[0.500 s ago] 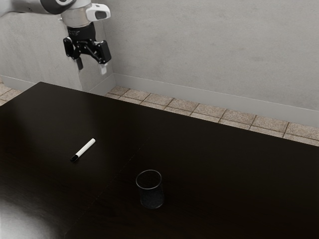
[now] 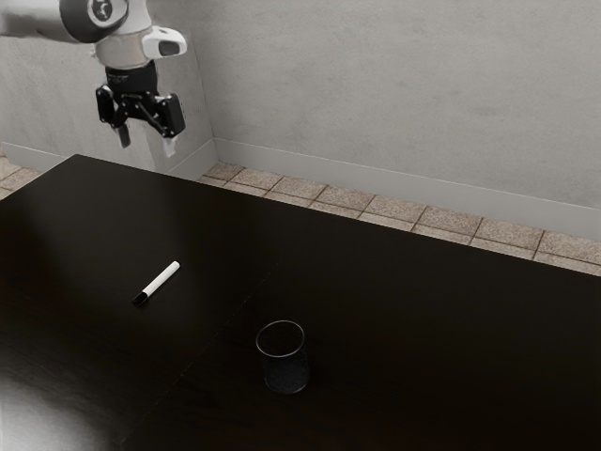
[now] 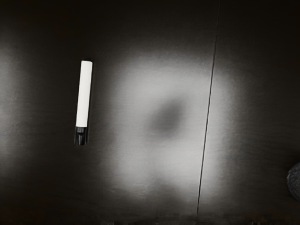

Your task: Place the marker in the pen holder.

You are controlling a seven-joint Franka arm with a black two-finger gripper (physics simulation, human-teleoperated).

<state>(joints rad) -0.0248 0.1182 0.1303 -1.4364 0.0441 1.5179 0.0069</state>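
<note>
High above the table's far left part in the exterior view, the gripper [image 2: 147, 147] hangs pointing down, its fingers apart with nothing between them. The white marker [image 2: 161, 279] with a black cap lies flat on the dark table, lower than the gripper. The pen holder [image 2: 284, 358], a dark mesh cup with a round open top, stands upright to the marker's right in that view. In the wrist view the marker [image 3: 84, 93] is whole, and part of the pen holder [image 3: 294, 182] is cut by the picture's edge.
The dark table [image 2: 413, 329] carries a thin seam that runs between marker and pen holder. Grey walls [image 2: 394, 103] and a tiled floor [image 2: 376, 207] lie beyond its far edge.
My hand has moved toward the exterior view's left and sits slightly lower in that view. Marker and pen holder have stayed where they were.
</note>
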